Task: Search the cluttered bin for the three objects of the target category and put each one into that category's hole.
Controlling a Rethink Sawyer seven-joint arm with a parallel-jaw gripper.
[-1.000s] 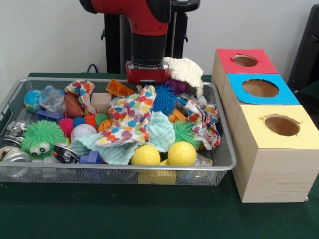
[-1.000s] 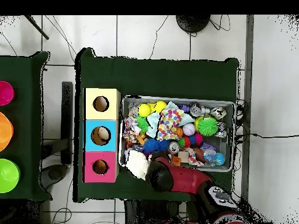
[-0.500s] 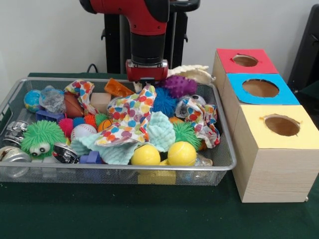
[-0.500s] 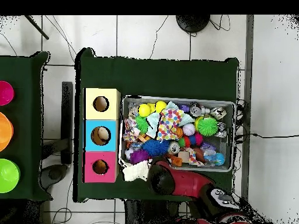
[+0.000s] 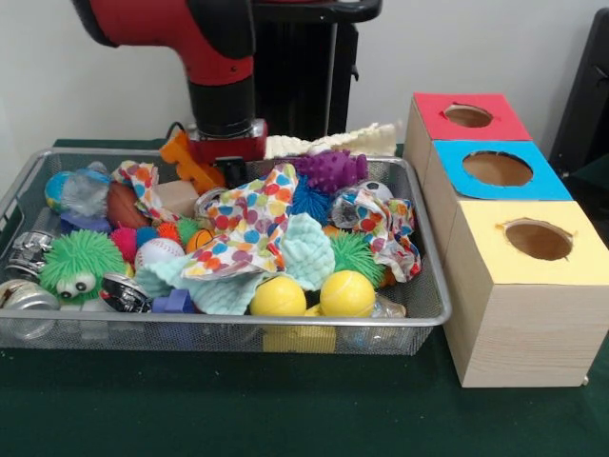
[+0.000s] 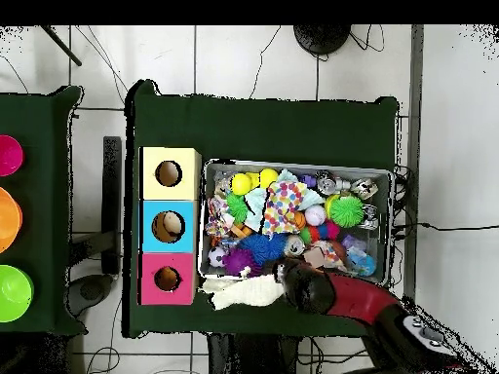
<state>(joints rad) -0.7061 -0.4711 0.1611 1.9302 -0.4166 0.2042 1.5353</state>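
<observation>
My gripper [image 5: 228,169] hangs low over the far middle part of the wire bin [image 5: 228,328], which is packed with toys; from above the gripper [image 6: 292,274] is at the bin's robot-side edge. An orange toy [image 5: 186,159] leans tilted against the gripper's left side, and whether it is held is hidden. A white cloth [image 5: 333,142] lies draped over the bin's far rim, spilling onto the table [image 6: 239,289]. A purple spiky ball [image 5: 333,169] sits just in front of the cloth. Three boxes with holes stand to the right: red [image 5: 467,116], blue [image 5: 497,168], yellow [image 5: 538,239].
The bin also holds a dotted cloth [image 5: 249,224], a mint cloth [image 5: 303,249], two yellow balls [image 5: 278,297], a green spiky toy with eyes [image 5: 81,265], a baseball [image 5: 158,251] and metal items [image 5: 27,249]. Coloured bowls [image 6: 10,224] stand on a second table.
The arm swung left along the bin's far side. The white cloth, first hanging at the gripper, now lies over the rim. The orange toy shifted left and tilted up beside the gripper.
</observation>
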